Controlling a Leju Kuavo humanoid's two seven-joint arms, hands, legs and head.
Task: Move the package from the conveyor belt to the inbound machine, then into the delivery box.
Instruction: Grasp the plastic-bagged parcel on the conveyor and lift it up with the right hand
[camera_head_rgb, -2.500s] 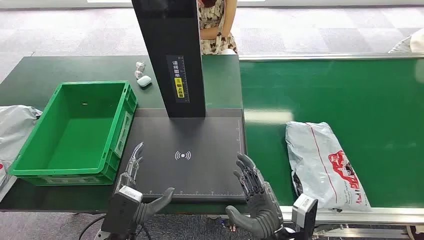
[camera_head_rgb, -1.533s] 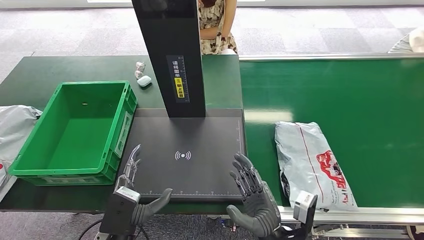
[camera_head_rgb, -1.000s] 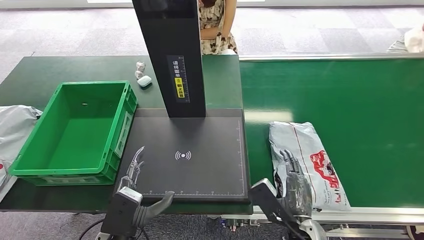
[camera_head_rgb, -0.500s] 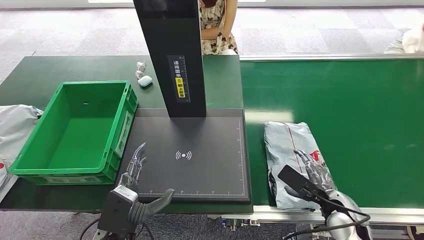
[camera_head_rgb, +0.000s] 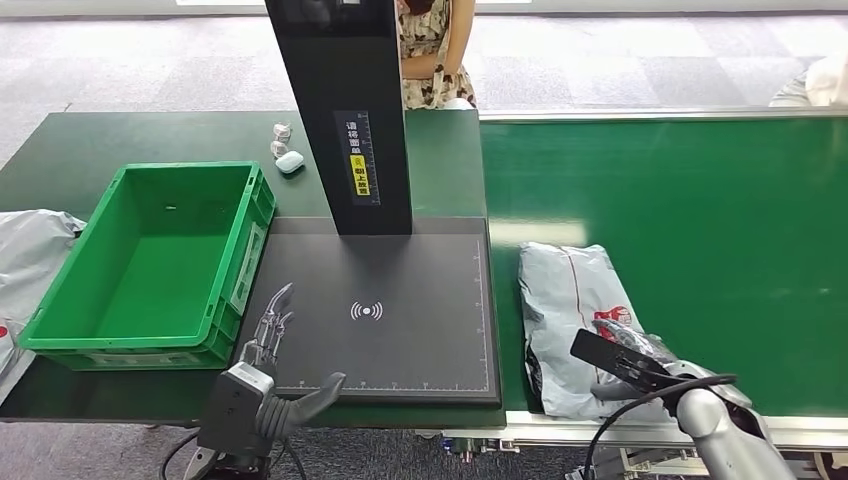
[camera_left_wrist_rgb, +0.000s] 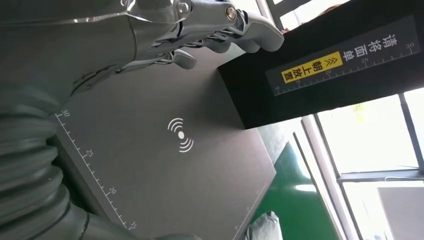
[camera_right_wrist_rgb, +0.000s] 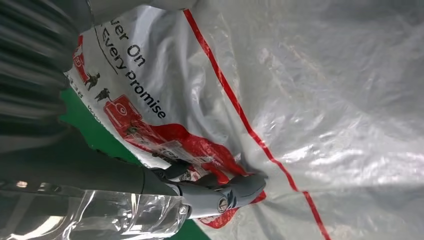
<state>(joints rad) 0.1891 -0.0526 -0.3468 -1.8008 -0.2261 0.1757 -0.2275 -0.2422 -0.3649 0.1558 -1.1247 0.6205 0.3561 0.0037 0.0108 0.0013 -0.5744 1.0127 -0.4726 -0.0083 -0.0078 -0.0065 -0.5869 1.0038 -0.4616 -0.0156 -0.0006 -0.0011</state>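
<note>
The grey plastic package with red print lies on the green conveyor belt, close to the inbound machine's dark pad. My right hand is on the package's near right part; its fingers rest open against the creased film, not gripping it. My left hand hovers open over the pad's front left corner, fingers spread and holding nothing. The green delivery box stands empty to the left of the pad.
The machine's black column rises at the back of the pad. A white earbud case and small items lie behind the box. Another grey bag lies at the far left. A person stands behind the table.
The package has ridden the belt leftward toward the pad. My right hand swung from the pad's front edge onto the package. The left hand has barely moved.
</note>
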